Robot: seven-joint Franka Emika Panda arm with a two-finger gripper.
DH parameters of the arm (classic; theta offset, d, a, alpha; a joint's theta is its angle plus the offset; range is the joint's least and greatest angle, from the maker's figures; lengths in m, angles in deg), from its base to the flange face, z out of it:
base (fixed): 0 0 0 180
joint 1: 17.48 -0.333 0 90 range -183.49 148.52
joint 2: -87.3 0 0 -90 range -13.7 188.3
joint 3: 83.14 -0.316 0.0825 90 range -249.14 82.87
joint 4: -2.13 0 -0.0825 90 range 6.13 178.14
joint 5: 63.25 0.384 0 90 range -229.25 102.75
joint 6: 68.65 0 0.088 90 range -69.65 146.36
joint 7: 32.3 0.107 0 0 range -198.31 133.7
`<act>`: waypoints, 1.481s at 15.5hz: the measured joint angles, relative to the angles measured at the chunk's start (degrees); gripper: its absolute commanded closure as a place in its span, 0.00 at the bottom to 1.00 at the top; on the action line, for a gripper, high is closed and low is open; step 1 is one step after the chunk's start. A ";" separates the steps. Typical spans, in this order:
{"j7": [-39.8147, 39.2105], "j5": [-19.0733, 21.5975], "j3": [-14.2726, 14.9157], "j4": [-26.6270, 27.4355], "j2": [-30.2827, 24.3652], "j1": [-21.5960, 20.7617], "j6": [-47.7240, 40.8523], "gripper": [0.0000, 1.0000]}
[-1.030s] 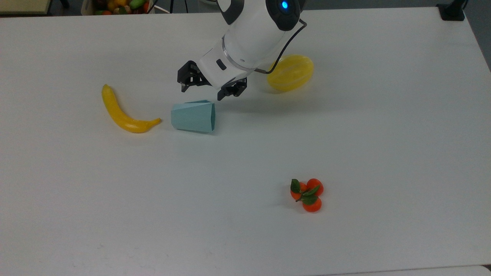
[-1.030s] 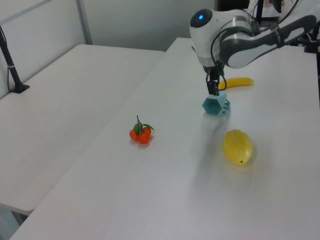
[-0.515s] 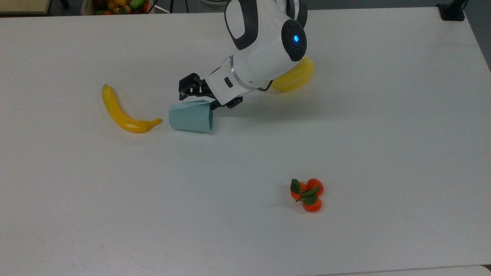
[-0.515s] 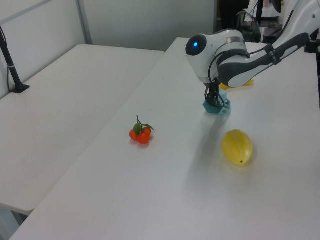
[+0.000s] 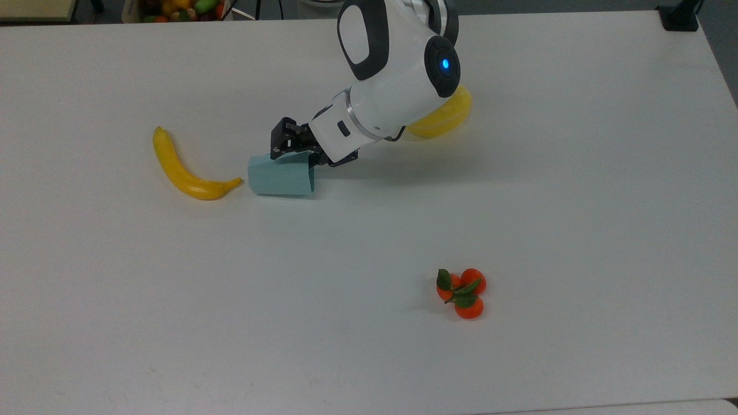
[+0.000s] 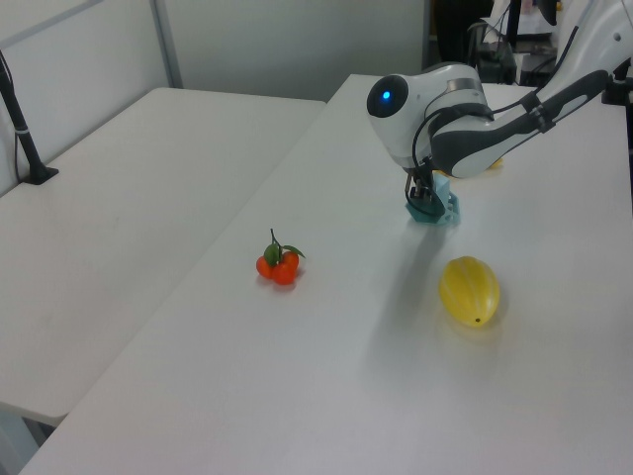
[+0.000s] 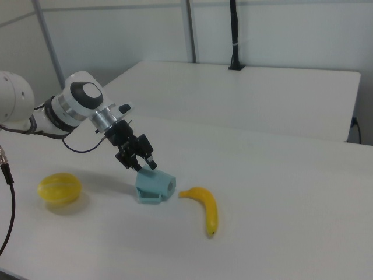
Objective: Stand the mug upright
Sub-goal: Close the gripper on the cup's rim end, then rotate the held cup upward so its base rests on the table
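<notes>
Mug (image 5: 281, 178), pale blue-teal and faceted with a wide hexagonal rim, lies on its side on the white table (image 5: 519, 202), narrow base just beside the tip of the curved yellow banana (image 5: 183, 168), while the black two-finger gripper (image 7: 140, 161) sits at its rim end; I cannot tell whether the fingers are apart or clamped on the wall. If the hold is shallow, the flat slanted facets could slip out as the arm tips it up. A sideways shove could push the mug into the banana.
</notes>
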 measured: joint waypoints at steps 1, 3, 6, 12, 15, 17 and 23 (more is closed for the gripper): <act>0.25 -0.33 0.00 0.10 0.18 0.09 1.01 0.42; 0.77 -1.89 0.00 0.20 0.64 0.26 2.18 0.46; 0.94 -3.10 0.01 0.20 1.34 0.31 2.83 0.57; 1.30 -5.29 0.09 -0.06 1.27 0.23 3.06 0.88; 1.62 -5.23 0.15 -0.15 0.89 0.22 3.09 0.93; 1.77 -5.01 0.17 -0.30 0.74 0.26 3.07 0.96; 2.24 3.55 0.33 -0.71 -0.54 1.78 9.40 0.98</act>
